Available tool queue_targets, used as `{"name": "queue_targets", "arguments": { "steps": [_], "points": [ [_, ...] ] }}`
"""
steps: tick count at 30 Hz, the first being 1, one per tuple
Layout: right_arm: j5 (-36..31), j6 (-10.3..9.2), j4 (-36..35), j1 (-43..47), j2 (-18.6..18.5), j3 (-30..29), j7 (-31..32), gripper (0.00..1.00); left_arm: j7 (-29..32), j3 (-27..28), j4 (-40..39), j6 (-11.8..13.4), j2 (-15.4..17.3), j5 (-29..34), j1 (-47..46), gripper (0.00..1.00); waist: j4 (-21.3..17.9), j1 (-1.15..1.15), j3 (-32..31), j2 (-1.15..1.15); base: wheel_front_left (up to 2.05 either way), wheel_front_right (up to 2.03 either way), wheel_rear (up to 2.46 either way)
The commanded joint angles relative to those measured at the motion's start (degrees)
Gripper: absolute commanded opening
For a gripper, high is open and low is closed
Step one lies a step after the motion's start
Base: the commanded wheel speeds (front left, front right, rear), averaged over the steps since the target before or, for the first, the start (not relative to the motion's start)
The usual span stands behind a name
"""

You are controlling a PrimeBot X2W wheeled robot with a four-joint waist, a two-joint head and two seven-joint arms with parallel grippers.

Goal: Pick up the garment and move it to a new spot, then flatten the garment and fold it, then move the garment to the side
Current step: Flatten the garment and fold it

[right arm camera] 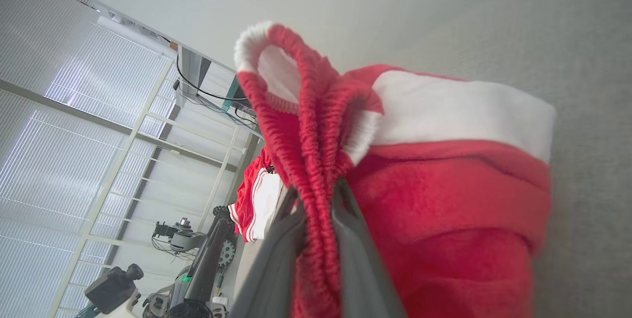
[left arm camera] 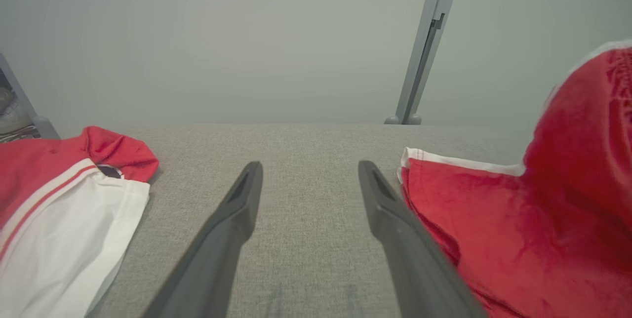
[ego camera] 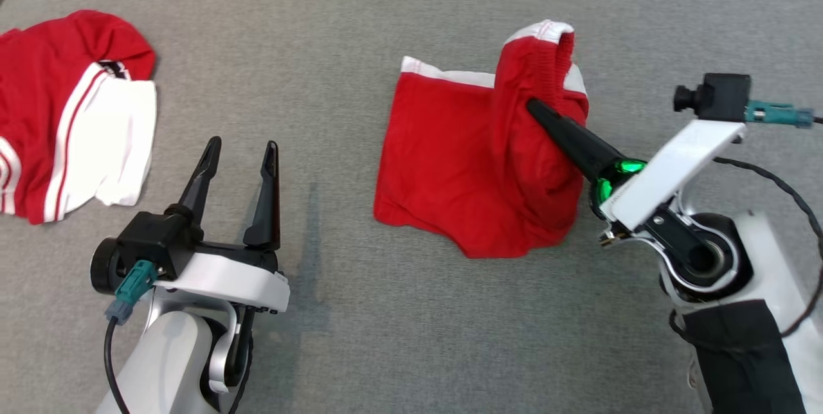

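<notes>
Right of centre on the table (ego camera: 386, 15), grips the garment (ego camera: 463, 163) by its ribbed red waistband with the right gripper (ego camera: 532, 105), jaws narrow, cloth pinched between them. Holds that edge raised and folded over, the rest flat on the table. Holds the left gripper (ego camera: 243, 143) wide and empty above bare table, between the garment and a striped garment (ego camera: 71, 118) at far left.
</notes>
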Motion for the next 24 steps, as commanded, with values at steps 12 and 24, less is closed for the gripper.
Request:
{"name": "queue_targets", "arguments": {
  "steps": [12,24],
  "points": [
    [5.26,0.13,15.26,-9.42,0.52,8.84,-8.76,0.00,-1.23,-0.93,2.04,-1.29,-2.13,-0.35,-2.07,1.00,5.12,0.00,2.30,0.00,0.00,0.00,0.00],
    [8.46,0.13,17.58,-12.46,0.54,16.51,-14.73,1.00,-1.80,-0.52,3.17,-1.65,-2.76,0.34,-3.07,1.00,4.28,0.00,3.22,0.00,0.00,0.00,0.00]
  ]
}}
